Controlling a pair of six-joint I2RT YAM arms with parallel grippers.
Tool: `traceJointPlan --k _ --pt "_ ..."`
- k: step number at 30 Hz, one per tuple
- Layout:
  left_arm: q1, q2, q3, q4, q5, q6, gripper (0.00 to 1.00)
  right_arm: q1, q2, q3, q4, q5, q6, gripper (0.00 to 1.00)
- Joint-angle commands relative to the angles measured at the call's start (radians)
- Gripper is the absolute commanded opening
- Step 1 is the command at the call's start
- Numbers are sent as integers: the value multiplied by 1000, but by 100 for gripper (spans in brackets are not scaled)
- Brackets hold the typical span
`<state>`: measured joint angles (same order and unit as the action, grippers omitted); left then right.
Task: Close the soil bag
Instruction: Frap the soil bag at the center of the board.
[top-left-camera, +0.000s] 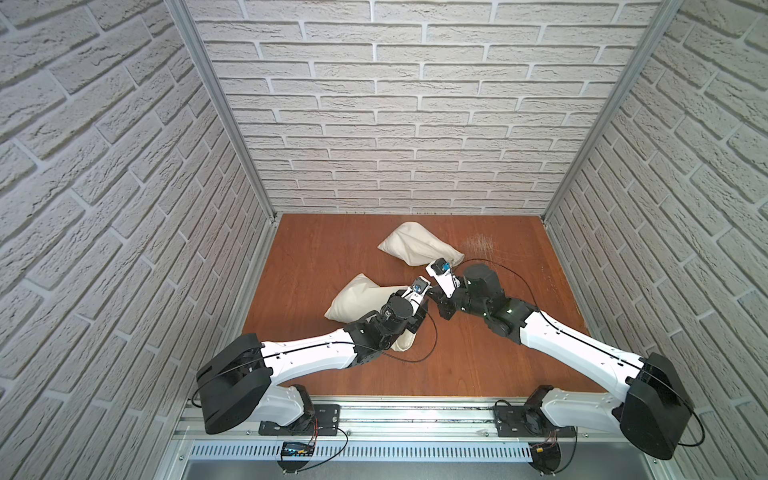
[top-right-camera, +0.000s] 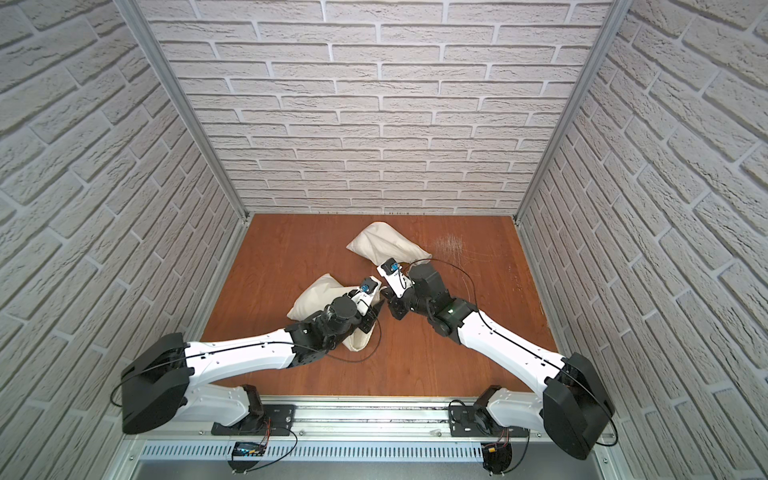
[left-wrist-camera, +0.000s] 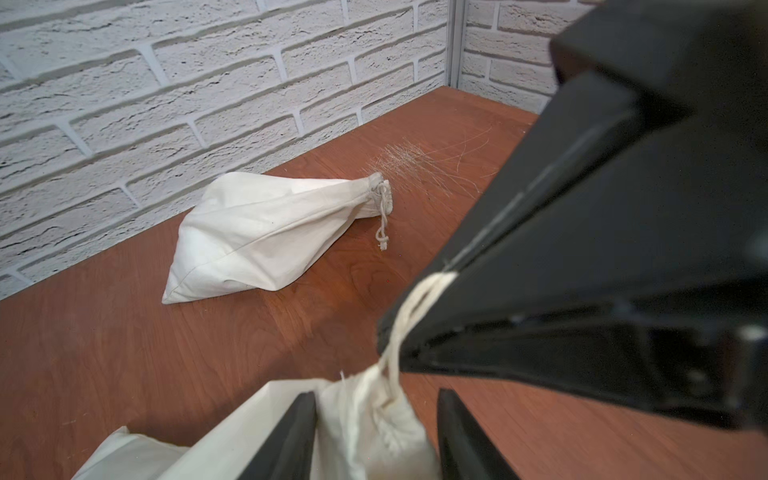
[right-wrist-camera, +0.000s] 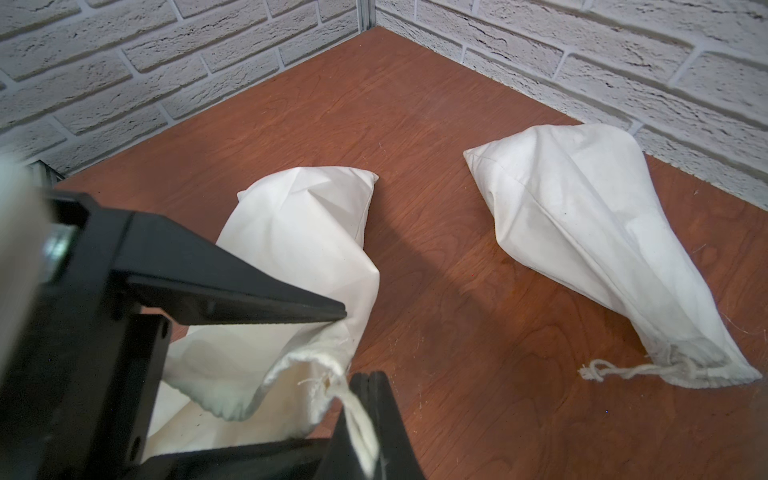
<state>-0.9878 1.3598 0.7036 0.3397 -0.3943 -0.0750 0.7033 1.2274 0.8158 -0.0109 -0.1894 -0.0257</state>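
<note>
Top views, clock read from the table (top-left-camera: 478, 353) centre, 6 o'clock at the arm bases. Left arm comes in from 7 o'clock, right arm from 5 o'clock; the grippers meet close to centre.

Soil bag (top-left-camera: 357, 297): cream cloth, lying at 9 o'clock from centre, partly under the left wrist. In the right wrist view its mouth (right-wrist-camera: 291, 370) gapes.

Left gripper (left-wrist-camera: 376, 399): jaws apart, one each side of the bunched neck, cloth filling the gap. Cannot tell whether they pinch it.

Right gripper (right-wrist-camera: 370, 382): jaws closed on the drawstring (left-wrist-camera: 409, 316), which runs from the neck up into the fingers.

Second bag (top-left-camera: 415, 247): at 12 o'clock, apart from the soil bag, lying on its side. Neck cinched, pointing to about 4 o'clock, with the knotted cord end (left-wrist-camera: 382, 232) trailing on the wood.

Pale scratch patch (top-left-camera: 480, 243) at 1 o'clock, just beyond that neck.

Brick-pattern wall (top-left-camera: 395, 124) behind, at 12 o'clock.
</note>
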Motion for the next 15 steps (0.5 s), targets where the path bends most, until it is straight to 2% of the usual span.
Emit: traceJointPlan --k 1,3,5,9,11,15 --pt "4 18 16 18 -77 -23 36 4 -53 20 20 24 3 3" --pt "19 13 3 -18 -147 -63 24 3 -75 6 20 67 -15 3" --pt "49 -8 -11 -84 -200 -121 17 -8 -109 -24 28 154 -22 3" --pt "115 -73 -45 -242 -311 -224 16 -97 -223 -69 9 298 34 3" --pt "148 -119 -65 -306 -357 -250 18 -187 -308 -88 -20 371 86 3" --pt "227 -165 -75 -399 -418 -295 18 -299 -442 -98 -87 434 161 3"
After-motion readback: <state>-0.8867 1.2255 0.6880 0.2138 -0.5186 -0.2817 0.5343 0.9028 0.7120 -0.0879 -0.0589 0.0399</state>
